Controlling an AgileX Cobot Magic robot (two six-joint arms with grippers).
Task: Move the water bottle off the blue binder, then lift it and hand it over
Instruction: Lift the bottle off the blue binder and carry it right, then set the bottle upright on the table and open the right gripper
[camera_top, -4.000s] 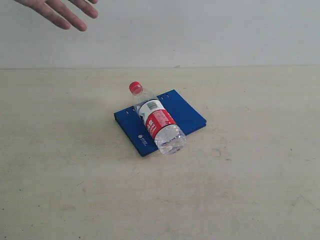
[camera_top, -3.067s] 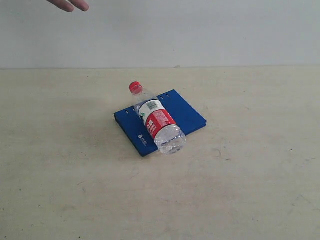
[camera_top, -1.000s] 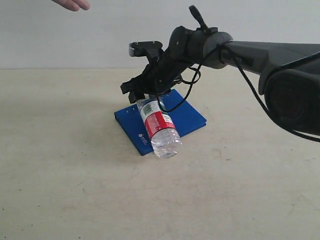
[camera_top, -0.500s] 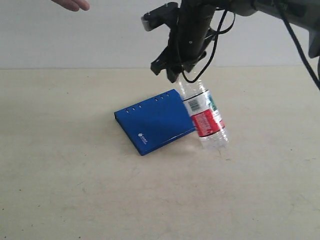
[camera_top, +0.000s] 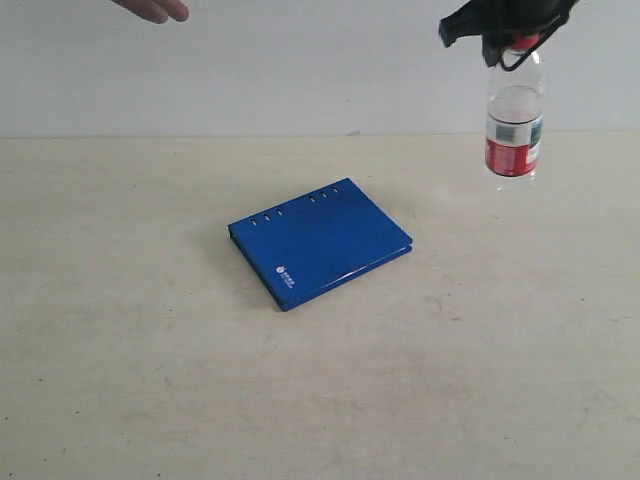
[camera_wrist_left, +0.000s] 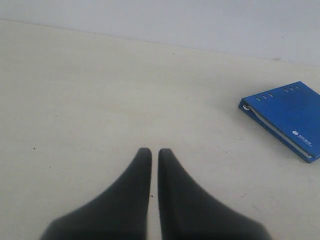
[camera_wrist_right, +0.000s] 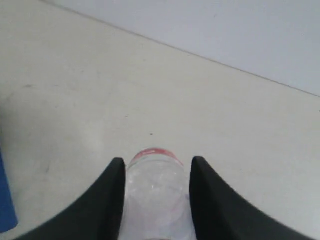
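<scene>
The blue binder (camera_top: 320, 243) lies bare on the desk (camera_top: 150, 350); the water bottle (camera_top: 514, 125), tilted over it a moment ago, now hangs upright, well to its right. My left pincer (camera_wrist_left: 154, 151) is pressed together above the desk; my right pincer (camera_wrist_right: 158, 162) pinches the bottle's neck.

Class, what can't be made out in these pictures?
Exterior view: hand, cut off by the top edge.
Exterior view: bottle label print, too small.
Left wrist view: binder corner, cut off by the edge.
Right wrist view: bottle, cut off between the fingers.
</scene>
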